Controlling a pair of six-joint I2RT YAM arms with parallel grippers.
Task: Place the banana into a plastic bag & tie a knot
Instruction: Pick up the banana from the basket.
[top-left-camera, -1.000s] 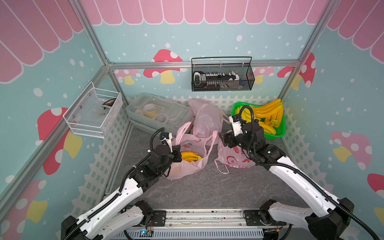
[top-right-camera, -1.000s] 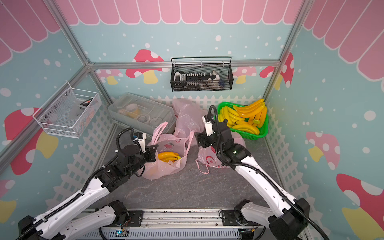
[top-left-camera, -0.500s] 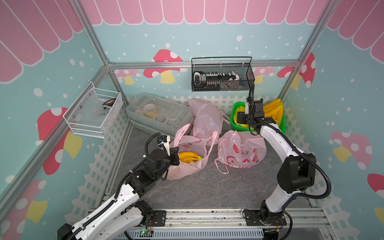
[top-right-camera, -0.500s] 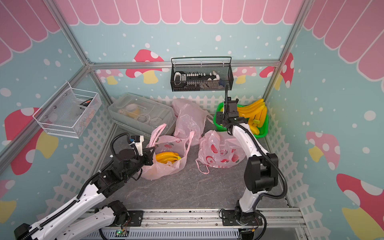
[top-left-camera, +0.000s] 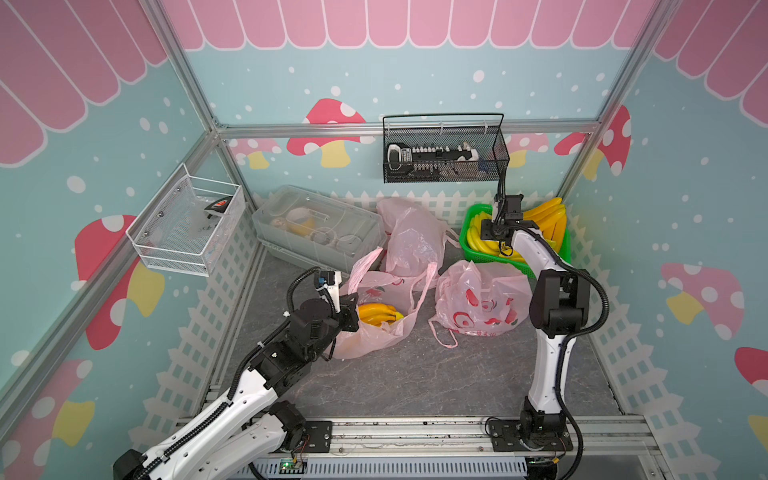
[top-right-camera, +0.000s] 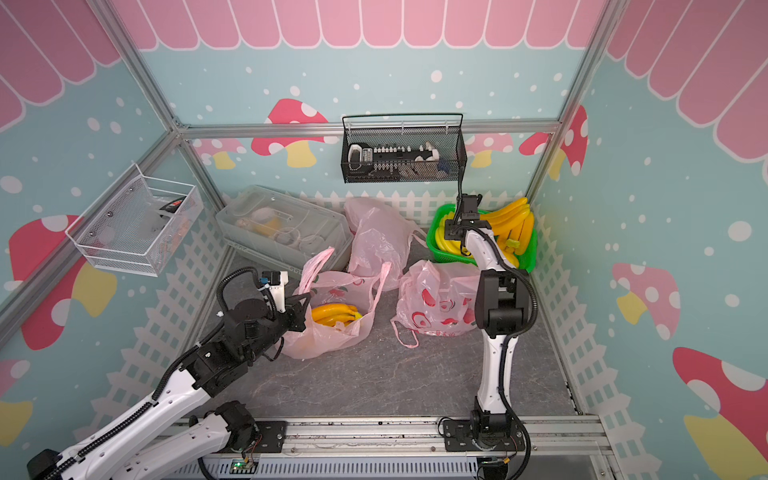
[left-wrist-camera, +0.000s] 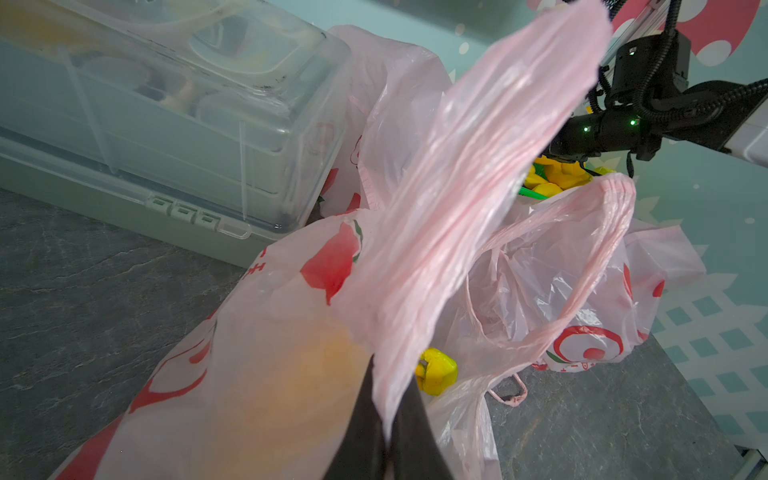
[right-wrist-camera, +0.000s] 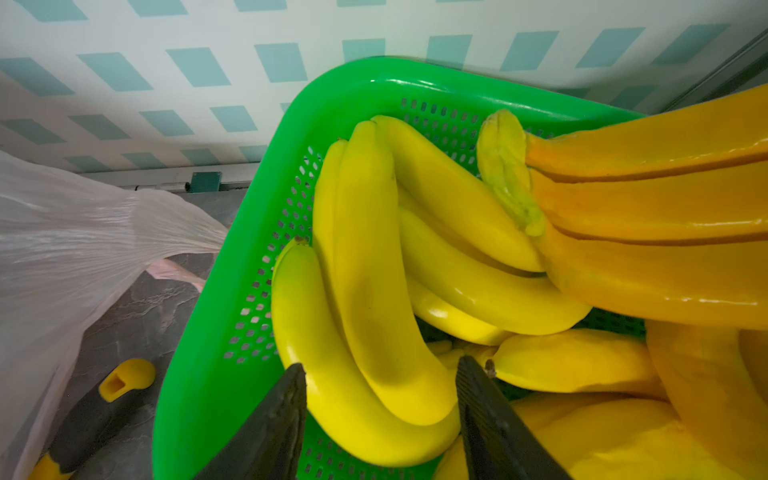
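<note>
right end effector (right-wrist-camera: 380, 368) over the banana (right-wrist-camera: 365, 270) in the green basket (right-wrist-camera: 216, 374)
you have its jaws apart astride the banana, long axis running away from them; left end effector (left-wrist-camera: 388, 401) clamped on the bag (left-wrist-camera: 257, 365).

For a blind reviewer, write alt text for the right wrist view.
The right gripper stands open, one dark finger on each side of a yellow banana bunch lying in a green basket. A darker orange-yellow bunch lies beside it, and a pale pink plastic bag sits outside the basket.

Top views look down; wrists near bag (left-wrist-camera: 249, 332), bananas (right-wrist-camera: 374, 270).
</note>
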